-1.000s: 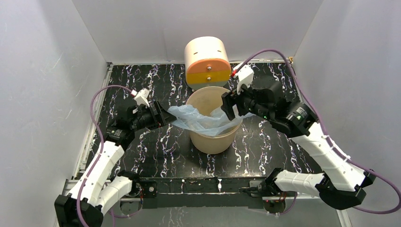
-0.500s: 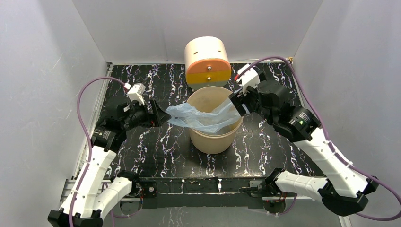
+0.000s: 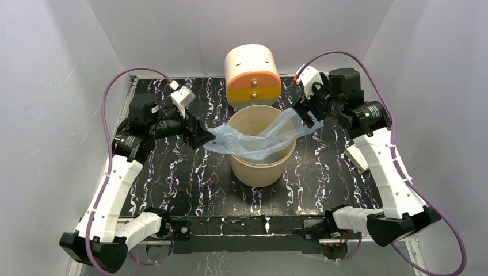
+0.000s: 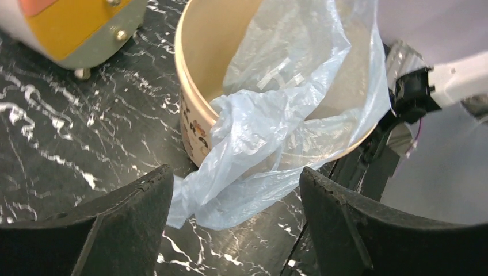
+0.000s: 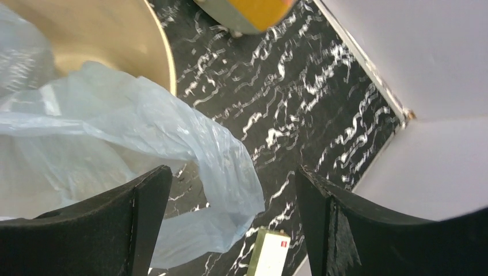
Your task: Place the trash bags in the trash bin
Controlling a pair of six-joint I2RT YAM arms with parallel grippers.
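left pincer [image 3: 200, 138] released, its fingers spread wide just off the left tail of the trash bag [image 3: 253, 144]. the crinkled pale-blue film lies with its long axis left to right across the mouth of the round tan trash bin [image 3: 262, 169], both ends draped over the rim. only the left wrist view shows faint white lettering on it. right pincer [image 3: 304, 114] released beside the right tail; its wrist view shows a small box [image 5: 270, 253] on the marbled black table [image 3: 172, 172]

The trash bag [image 3: 253, 144] hides the trash bin [image 3: 262, 172] floor; its lettering seems illegible.
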